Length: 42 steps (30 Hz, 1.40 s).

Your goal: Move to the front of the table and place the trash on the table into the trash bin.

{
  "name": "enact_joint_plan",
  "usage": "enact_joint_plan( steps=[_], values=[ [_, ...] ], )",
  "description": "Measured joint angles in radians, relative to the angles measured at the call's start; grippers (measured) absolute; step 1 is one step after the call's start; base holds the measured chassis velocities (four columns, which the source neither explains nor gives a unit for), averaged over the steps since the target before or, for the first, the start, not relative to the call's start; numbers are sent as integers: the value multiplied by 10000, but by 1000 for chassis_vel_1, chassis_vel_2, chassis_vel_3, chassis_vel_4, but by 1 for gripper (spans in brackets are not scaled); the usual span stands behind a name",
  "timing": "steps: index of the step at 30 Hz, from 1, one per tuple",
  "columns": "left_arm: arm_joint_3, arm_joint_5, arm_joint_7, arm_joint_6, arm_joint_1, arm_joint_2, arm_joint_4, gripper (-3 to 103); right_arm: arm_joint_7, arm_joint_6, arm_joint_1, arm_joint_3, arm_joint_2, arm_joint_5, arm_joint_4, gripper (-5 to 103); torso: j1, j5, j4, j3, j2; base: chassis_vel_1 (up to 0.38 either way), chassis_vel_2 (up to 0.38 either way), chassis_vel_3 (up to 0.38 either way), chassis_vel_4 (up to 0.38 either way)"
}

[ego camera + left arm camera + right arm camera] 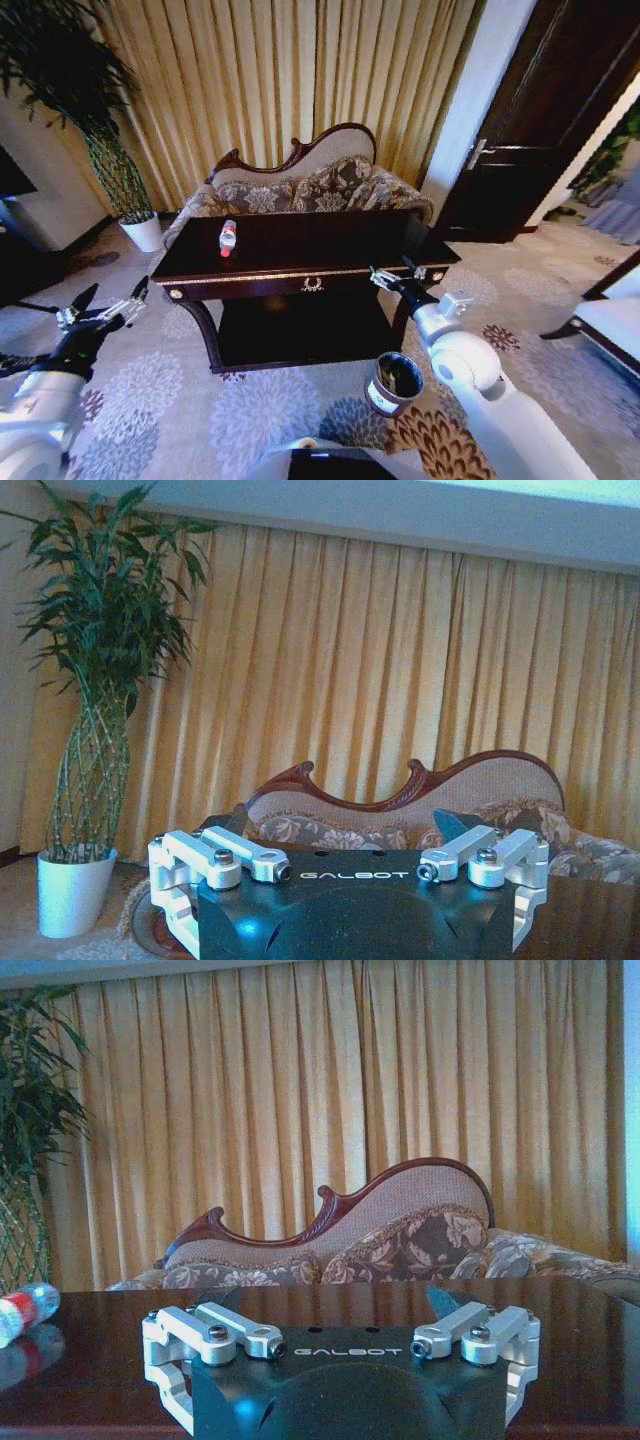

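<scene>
Bottle (pixel 228 238): clear plastic, red label, lying on its side on the table (pixel 330 245), on the robot's left half of the top, set back from the front edge. In the head view its long axis runs roughly front to back, only slightly tilted. Which end carries the cap: cannot tell. In the right wrist view the bottle (pixel 24 1310) lies at the picture's edge, its reflection in the glossy top beneath it.

Right gripper (pixel 398 277): hovers at the table's front right corner, just above the gold-trimmed edge, pointing toward the sofa (pixel 300 190). Fingers apart, nothing between them; the right wrist view (pixel 345 1312) shows the same. The bottle lies well apart from this gripper, off toward the robot's left across the tabletop.

Left gripper (pixel 105 306): held out over the carpet, left of the table and clear of it, fingers spread, holding nothing. It sits higher than the tabletop, with the bottle ahead and to its right, well apart. In the left wrist view (pixel 350 832) it faces the sofa and the potted plant (pixel 90 730).

Trash bin (pixel 393 383): upright on the carpet in front of the table's right leg, just beside the right arm.
</scene>
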<state>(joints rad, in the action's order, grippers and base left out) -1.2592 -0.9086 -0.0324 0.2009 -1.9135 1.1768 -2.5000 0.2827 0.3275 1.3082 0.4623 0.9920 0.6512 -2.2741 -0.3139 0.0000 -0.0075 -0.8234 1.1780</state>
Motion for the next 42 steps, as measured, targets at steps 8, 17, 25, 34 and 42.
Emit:
enact_joint_plan(
  steps=[8, 17, 25, 34, 42],
  values=[
    [56, 25, -14, 24, 21, 7, -1, 100, -21, 0, -4, -6, -14, 0, -6, 100, -8, -2, 0, -3, -4, -178, 181, 191, -194],
    [67, -63, -181, 106, 123, -182, -1, 100, -47, 186, 9, -151, -62, -5, -75, 100, -6, -1, -1, -1, -3, -127, 103, 110, -125],
    [391, -233, -825, 122, 499, -729, 59, 100, -47, 189, 115, -203, -65, -167, 114, 100, -4, 0, 2, 0, -2, -34, 27, 25, -31],
    [776, -1098, -2214, 487, 1788, -2833, 1627, 100, 139, 24, 376, -88, -405, -189, 473, 100, 0, -1, -2, 0, 0, 0, 0, 0, 0],
    [2027, -1759, -3083, 804, 3841, -4217, 3703, 100, 521, -145, 470, 70, -685, -23, 929, 100, 0, -5, -1, 0, 0, 0, 0, 0, 0]
  ],
)
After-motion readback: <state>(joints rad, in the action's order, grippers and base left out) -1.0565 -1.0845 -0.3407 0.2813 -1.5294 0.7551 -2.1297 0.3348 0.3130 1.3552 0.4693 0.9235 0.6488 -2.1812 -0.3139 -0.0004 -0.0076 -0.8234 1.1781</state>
